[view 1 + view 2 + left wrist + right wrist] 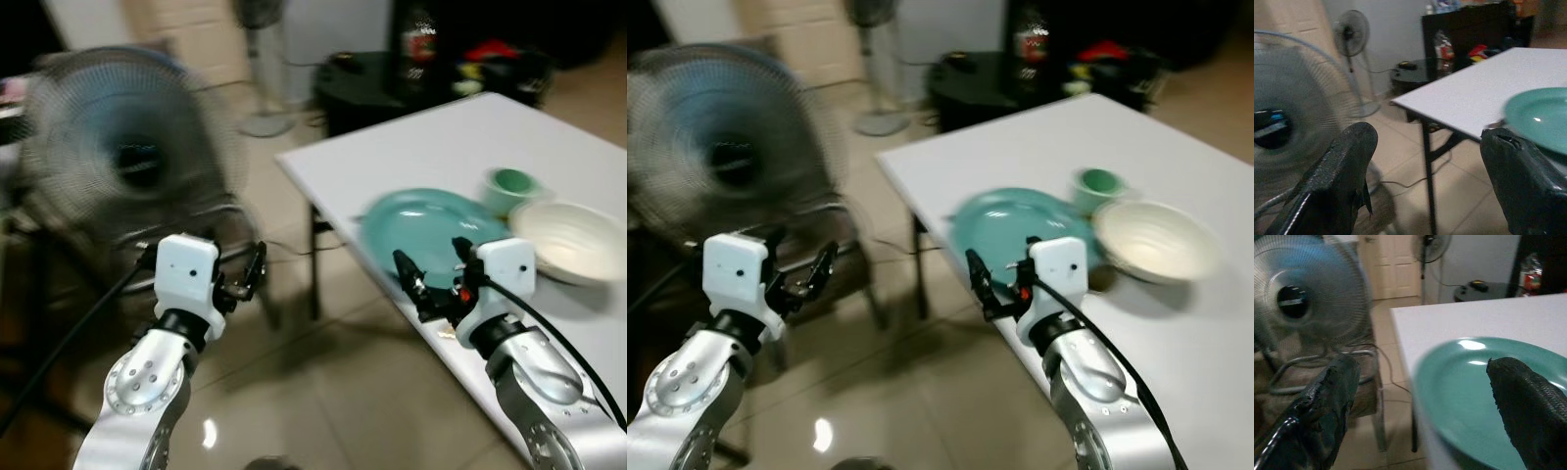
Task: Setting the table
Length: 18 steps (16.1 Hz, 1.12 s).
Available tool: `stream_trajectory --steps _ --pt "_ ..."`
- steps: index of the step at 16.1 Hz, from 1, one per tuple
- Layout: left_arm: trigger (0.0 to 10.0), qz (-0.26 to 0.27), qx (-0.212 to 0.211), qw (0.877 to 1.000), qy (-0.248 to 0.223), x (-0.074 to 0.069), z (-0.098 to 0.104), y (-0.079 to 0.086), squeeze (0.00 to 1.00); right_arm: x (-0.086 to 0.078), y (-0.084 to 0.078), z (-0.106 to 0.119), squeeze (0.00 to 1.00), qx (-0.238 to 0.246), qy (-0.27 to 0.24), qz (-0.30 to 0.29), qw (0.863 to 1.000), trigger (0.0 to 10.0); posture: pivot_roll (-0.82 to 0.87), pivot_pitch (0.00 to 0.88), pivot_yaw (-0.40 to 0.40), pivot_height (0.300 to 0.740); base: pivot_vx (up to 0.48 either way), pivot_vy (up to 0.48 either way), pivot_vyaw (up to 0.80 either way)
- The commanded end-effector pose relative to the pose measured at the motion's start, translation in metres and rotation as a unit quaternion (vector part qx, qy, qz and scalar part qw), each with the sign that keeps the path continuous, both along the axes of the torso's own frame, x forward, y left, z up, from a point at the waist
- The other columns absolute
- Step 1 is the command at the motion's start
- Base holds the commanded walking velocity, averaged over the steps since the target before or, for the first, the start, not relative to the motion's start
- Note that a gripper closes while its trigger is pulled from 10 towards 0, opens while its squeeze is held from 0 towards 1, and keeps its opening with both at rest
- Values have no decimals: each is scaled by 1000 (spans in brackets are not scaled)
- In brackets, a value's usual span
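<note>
Teal plate [423,227] flat near the white table's [431,147] edge; small green cup [509,186], cream bowl [571,242] beside it

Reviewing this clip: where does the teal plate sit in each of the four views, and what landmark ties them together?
Left eye view: teal plate at the white table's near edge, right of centre, beside the right gripper.
Right eye view: plate just right of centre.
Left wrist view: plate at the right edge, partly cut off.
Right wrist view: plate large, between the open fingers.
Shared landmark: the big floor fan.
</note>
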<state>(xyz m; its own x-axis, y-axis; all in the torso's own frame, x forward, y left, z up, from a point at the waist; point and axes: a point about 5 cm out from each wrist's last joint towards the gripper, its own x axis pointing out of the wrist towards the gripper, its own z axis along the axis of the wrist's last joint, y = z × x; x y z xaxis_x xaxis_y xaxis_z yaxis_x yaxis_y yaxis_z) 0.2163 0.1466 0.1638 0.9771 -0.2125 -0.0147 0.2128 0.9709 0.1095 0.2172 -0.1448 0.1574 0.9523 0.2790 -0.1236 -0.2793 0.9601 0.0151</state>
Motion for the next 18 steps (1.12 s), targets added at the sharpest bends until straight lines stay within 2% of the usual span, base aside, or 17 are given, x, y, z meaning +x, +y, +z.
stream_trajectory --steps 1,5,14,16,18 --pt "10000 15 12 1000 -2 -1 1 8 0 3 6 1 1000 -3 -6 13 1000 10000 44 0 22 740 0 341 800" --pt "10000 15 18 1000 -8 2 5 10 0 7 5 -2 1000 32 3 -3 999 10000 55 0 27 740 0 342 800" --pt "10000 15 24 1000 -9 2 6 12 0 10 12 -1 1000 50 3 17 999 10000 67 0 23 740 0 343 800" --pt "10000 20 11 1000 -8 2 6 12 0 11 13 -2 1000 50 5 19 999 10000 66 0 22 740 0 165 800" --pt "10000 23 2 1000 -12 3 9 11 0 13 14 -2 1000 62 7 18 998 10000 65 0 23 740 0 0 0"
